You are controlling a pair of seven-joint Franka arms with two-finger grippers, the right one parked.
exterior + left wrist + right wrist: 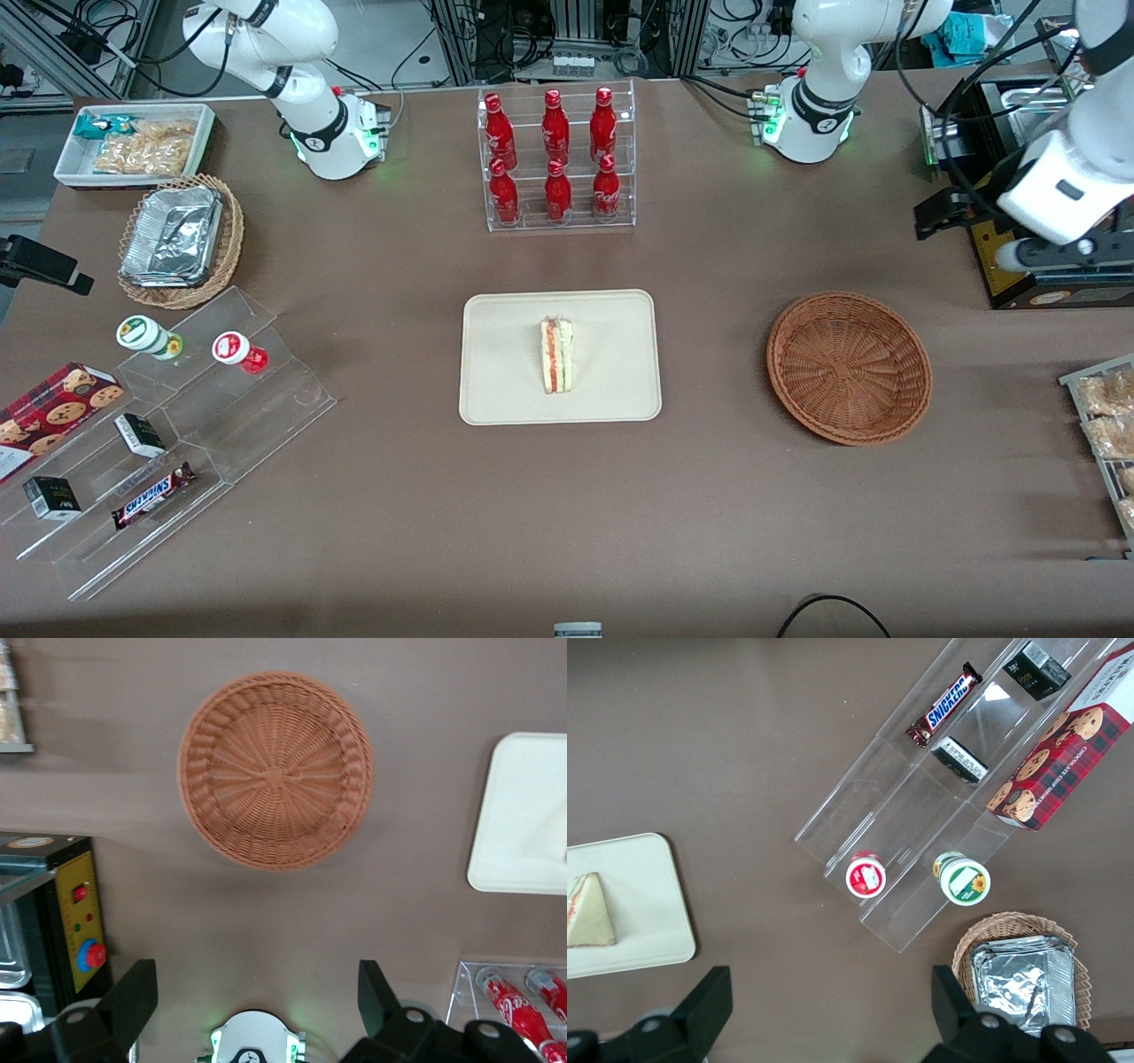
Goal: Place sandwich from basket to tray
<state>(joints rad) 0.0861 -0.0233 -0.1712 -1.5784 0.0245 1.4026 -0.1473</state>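
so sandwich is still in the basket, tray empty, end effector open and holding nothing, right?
Not quite. The front view shows the sandwich lying on the tray, and the basket is empty. The rest holds: in the left wrist view the end effector hangs open above the table near the basket, holding nothing.
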